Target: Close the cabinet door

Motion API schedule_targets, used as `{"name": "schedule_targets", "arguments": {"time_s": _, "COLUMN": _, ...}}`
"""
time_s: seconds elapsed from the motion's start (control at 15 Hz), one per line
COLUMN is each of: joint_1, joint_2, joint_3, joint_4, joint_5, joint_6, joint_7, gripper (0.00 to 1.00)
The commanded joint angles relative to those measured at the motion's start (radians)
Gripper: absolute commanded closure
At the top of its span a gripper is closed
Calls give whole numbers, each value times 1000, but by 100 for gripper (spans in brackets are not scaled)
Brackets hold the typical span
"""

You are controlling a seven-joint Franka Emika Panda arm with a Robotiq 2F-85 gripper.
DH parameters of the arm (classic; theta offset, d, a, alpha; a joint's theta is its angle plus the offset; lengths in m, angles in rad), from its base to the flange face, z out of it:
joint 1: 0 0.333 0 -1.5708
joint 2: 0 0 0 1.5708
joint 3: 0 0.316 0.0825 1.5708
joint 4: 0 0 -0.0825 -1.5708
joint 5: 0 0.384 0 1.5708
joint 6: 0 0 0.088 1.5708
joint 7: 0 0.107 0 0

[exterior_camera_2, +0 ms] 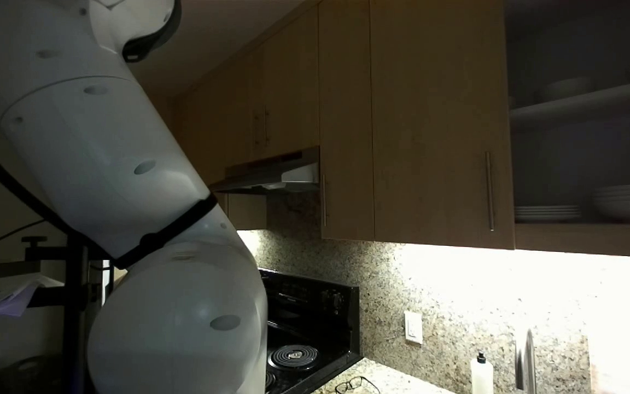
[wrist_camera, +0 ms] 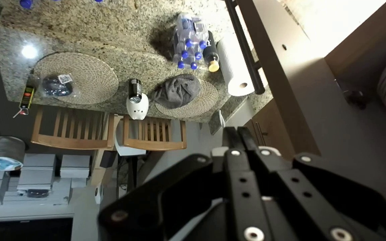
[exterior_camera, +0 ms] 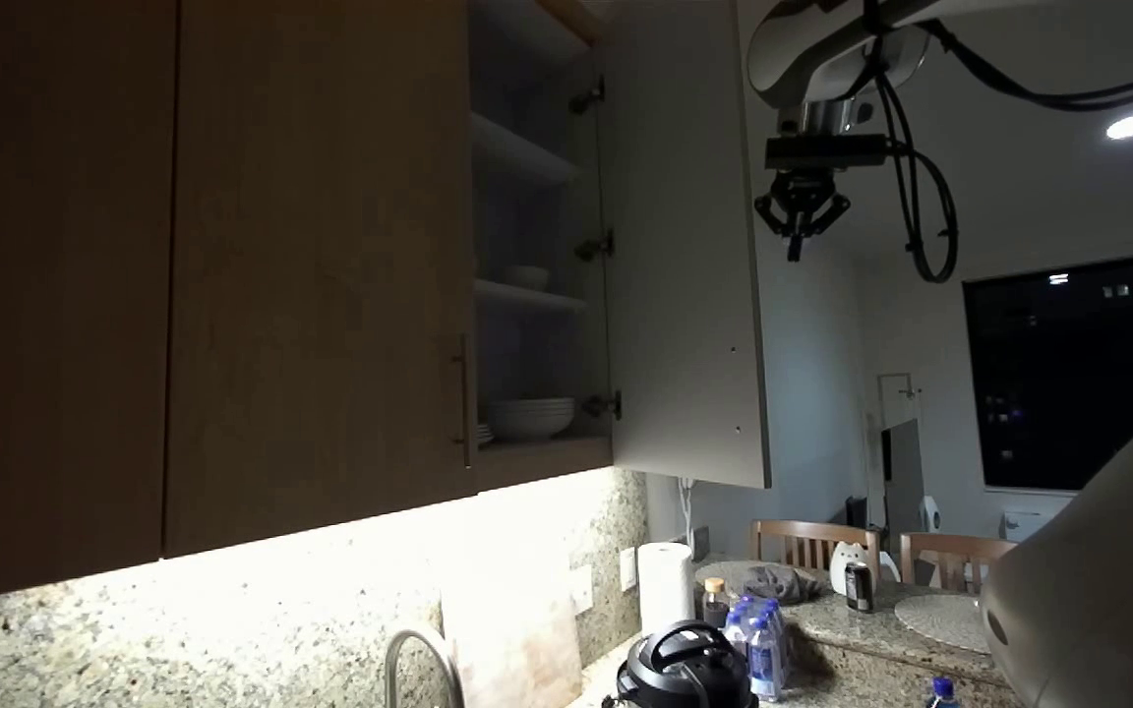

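Wrist view: the tool (wrist_camera: 237, 130) juts in from 5 o'clock, its two fingers (wrist_camera: 230, 138) pressed together. The cabinet door (exterior_camera: 685, 265) stands wide open at 1 o'clock in an exterior view, pale inner face showing, three hinges (exterior_camera: 594, 245) along its 9 o'clock side. At 3 o'clock from that panel hangs the tool, fingertips towards 6 o'clock and apart from the free edge. Shelves (exterior_camera: 527, 299) at the door's 9 o'clock carry stacked bowls (exterior_camera: 530, 418) low down and a smaller bowl (exterior_camera: 526, 277) above.

At the wrist, the cabinet door's edge slants between 1 and 3 o'clock, its bar handle (wrist_camera: 246, 47) at 1. On the stepped, speckled worktop (wrist_camera: 136, 63) are water bottles (wrist_camera: 189, 43) at 12 o'clock, a paper towel roll (wrist_camera: 235, 67) at 1, a dark can (wrist_camera: 135, 88) at 10 and a grey cloth (wrist_camera: 178, 91) at 11.

The white arm (exterior_camera_2: 145, 197) fills 9 o'clock in an exterior view, the stove (exterior_camera_2: 320, 328) at 6.
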Motion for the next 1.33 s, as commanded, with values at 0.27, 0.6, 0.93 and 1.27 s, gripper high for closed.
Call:
{"name": "schedule_targets", "arguments": {"time_s": 0.27, "joint_1": -60, "joint_2": 49, "joint_3": 51, "joint_4": 9, "joint_5": -70, "joint_6": 130, "joint_7": 138, "gripper": 92}}
{"name": "schedule_targets", "arguments": {"time_s": 0.6, "joint_1": -67, "joint_2": 50, "joint_3": 62, "joint_4": 6, "joint_5": -99, "joint_6": 169, "joint_7": 167, "gripper": 92}}
{"name": "schedule_targets", "arguments": {"time_s": 0.93, "joint_1": -52, "joint_2": 55, "joint_3": 74, "joint_4": 11, "joint_5": -91, "joint_6": 182, "joint_7": 158, "gripper": 92}}
{"name": "schedule_targets", "arguments": {"time_s": 1.27, "joint_1": -48, "joint_2": 56, "joint_3": 92, "joint_4": 14, "joint_5": -95, "joint_6": 199, "joint_7": 155, "gripper": 92}}
